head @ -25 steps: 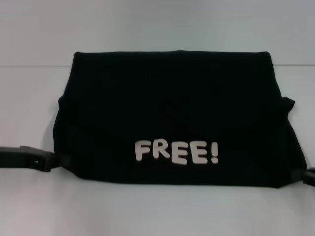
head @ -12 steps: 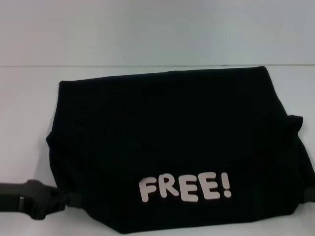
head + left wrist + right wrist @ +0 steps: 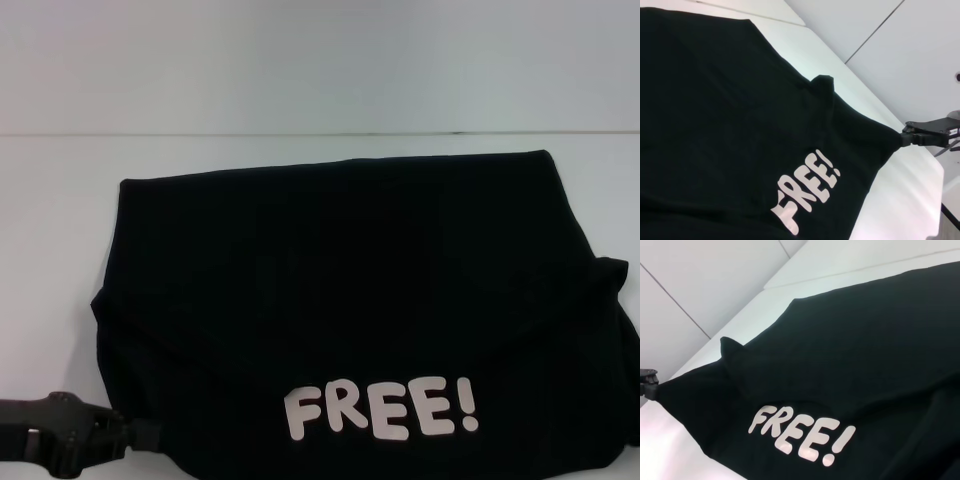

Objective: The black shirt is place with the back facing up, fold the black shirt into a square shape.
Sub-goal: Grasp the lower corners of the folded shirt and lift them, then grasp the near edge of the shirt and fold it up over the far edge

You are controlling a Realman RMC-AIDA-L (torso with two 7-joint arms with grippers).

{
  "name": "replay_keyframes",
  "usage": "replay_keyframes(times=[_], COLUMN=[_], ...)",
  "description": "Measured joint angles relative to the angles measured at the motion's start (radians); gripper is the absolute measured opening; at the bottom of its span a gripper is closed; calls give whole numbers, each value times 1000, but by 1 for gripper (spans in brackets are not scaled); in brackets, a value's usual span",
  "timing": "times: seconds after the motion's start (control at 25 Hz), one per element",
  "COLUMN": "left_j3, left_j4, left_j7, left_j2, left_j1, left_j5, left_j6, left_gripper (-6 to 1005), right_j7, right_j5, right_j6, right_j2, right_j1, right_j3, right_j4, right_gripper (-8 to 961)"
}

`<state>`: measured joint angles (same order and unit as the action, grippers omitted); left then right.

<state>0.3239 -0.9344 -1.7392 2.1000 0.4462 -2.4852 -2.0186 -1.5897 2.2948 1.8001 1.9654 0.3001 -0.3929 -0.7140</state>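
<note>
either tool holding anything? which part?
Both. Left tool pinches the large black cloth T-shirt at its near left corner; right tool pinches the near right corner, cloth pulled taut between them.

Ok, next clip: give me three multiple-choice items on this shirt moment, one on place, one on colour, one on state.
1. The FREE! lettering on the black shirt sits: A near the robot-side edge; B at the far edge; C on a sleeve.
2. Lettering colour: A red; B whitish; C yellow.
3. The right pincer: A hangs open; B is shut on a shirt corner; C is absent.
A, the head view shows it low; B, the letters are pale; B, the left wrist view shows cloth drawn taut to it.
</note>
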Motion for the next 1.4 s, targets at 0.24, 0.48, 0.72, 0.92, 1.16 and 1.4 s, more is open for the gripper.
replay_keyframes(times=[0.24,0.48,0.72,0.92,1.16,1.4], left_j3=[-3,-3,-3,-5,-6,-6], left_j4=[1,13,16,15,13,98], left_j7=[-8,-13,-15,-17,-20,-48], left_j2=[-3,-19,-23,-25,-33,-60], left_j1=[13,50,55,57,78,176], left_j5=[-1,-1,-2,-4,2,7], left_j6=[-3,-2,-5,-2,15,202], left_gripper=[7,8,9,10,11,12], right_j7=[-4,-1,0,0,-5,-11], right_j5=[0,0,0,0,-5,-6], right_j6=[19,28,27,24,38,5], right_j2=[-2,9,19,20,0,-22], right_j1=[-7,-13,-35,-35,9,109], right_j3=[7,6,6,7,42,106], right_j4=[-1,-1,1,3,1,5], right_gripper=[4,5,5,5,4,4])
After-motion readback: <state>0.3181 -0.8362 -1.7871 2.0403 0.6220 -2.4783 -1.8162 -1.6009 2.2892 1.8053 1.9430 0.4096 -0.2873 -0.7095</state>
